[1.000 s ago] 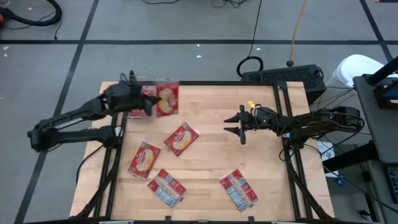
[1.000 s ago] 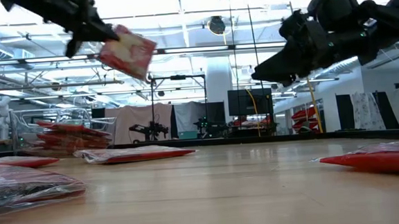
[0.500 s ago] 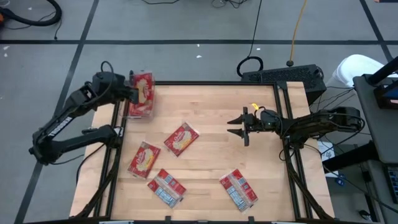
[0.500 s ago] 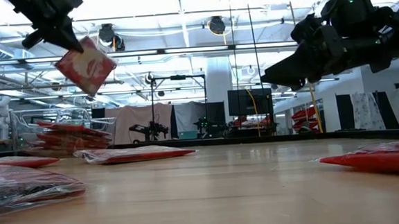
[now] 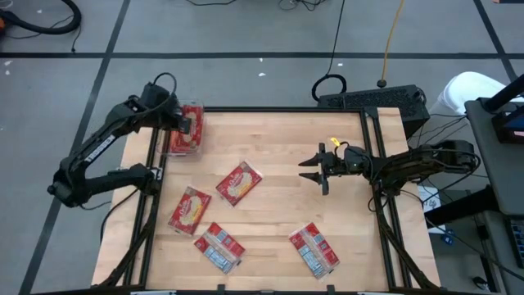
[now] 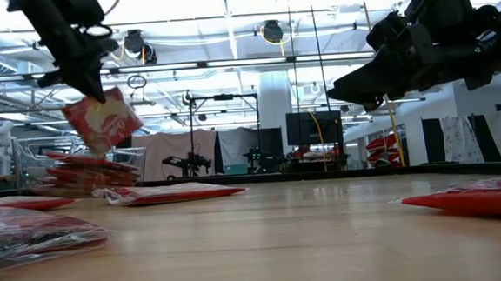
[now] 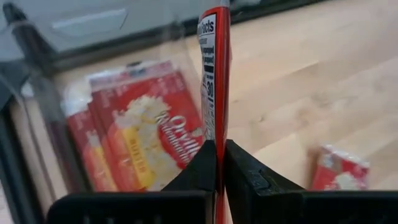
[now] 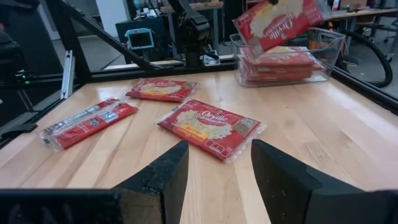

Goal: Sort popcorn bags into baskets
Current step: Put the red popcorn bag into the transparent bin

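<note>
Held bag [image 6: 103, 121] lowered over basket [image 8: 323, 53], wrist view shows grip

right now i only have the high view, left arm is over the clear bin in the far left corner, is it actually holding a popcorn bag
Observer: Yes. In the left wrist view the left gripper is shut on a red popcorn bag, held edge-on.
Operator: is that bag inside the bin or above it
Observer: Above. The low view shows the held bag hanging over the stack of bags in the clear bin, not touching it.
Operator: and the right gripper, anything in it
Observer: Nothing. In the right wrist view the right gripper is open, with bare table between the fingers.
</note>
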You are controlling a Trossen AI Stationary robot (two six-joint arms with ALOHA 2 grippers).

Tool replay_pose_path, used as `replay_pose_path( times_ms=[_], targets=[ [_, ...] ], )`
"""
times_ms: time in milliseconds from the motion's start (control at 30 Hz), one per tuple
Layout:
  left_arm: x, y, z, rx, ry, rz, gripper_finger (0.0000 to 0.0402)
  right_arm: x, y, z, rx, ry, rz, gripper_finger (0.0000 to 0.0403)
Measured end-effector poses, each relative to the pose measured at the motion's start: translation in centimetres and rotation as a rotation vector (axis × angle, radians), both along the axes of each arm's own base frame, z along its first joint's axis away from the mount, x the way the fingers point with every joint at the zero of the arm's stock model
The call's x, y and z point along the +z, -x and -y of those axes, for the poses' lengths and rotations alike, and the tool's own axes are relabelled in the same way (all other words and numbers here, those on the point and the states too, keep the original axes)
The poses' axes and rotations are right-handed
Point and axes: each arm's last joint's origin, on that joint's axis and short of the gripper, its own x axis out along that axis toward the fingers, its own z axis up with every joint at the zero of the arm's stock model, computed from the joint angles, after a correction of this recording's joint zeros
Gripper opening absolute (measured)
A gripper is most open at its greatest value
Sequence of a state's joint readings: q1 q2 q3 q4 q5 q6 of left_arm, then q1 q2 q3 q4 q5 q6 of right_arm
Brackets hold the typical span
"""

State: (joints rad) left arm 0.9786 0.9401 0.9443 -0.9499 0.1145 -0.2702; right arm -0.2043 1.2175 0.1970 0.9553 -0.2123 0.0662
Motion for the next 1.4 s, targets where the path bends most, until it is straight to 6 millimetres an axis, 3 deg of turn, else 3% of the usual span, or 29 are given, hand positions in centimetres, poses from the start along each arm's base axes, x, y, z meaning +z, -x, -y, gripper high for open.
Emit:
replay_pose_path(
  times_ms=[200,433,1067,1200,1400],
  targets=[
    [-1.2,-0.2,-1.7,0.026,0.071,-0.039,0.0011,0.0,0.0,-0.2,0.01,0.0,-0.002,0.0167],
    [-2.2,-0.2,-2.5,0.05,0.121,-0.097,0.0036,0.0,0.0,-0.2,0.01,-0.001,-0.002,0.0167],
    [-2.9,-0.4,-2.9,0.104,0.144,-0.174,0.0043,0.0,0.0,-0.2,0.007,-0.019,-0.003,0.0167],
    [-2.9,-0.7,-2.6,0.096,0.121,-0.225,0.007,0.0,0.0,-0.2,0.007,-0.02,-0.003,0.0167],
    [-2.9,-1.2,-2.3,0.133,0.081,-0.279,0.0143,0.0,0.0,-0.2,0.007,-0.019,-0.003,0.0167]
  ],
)
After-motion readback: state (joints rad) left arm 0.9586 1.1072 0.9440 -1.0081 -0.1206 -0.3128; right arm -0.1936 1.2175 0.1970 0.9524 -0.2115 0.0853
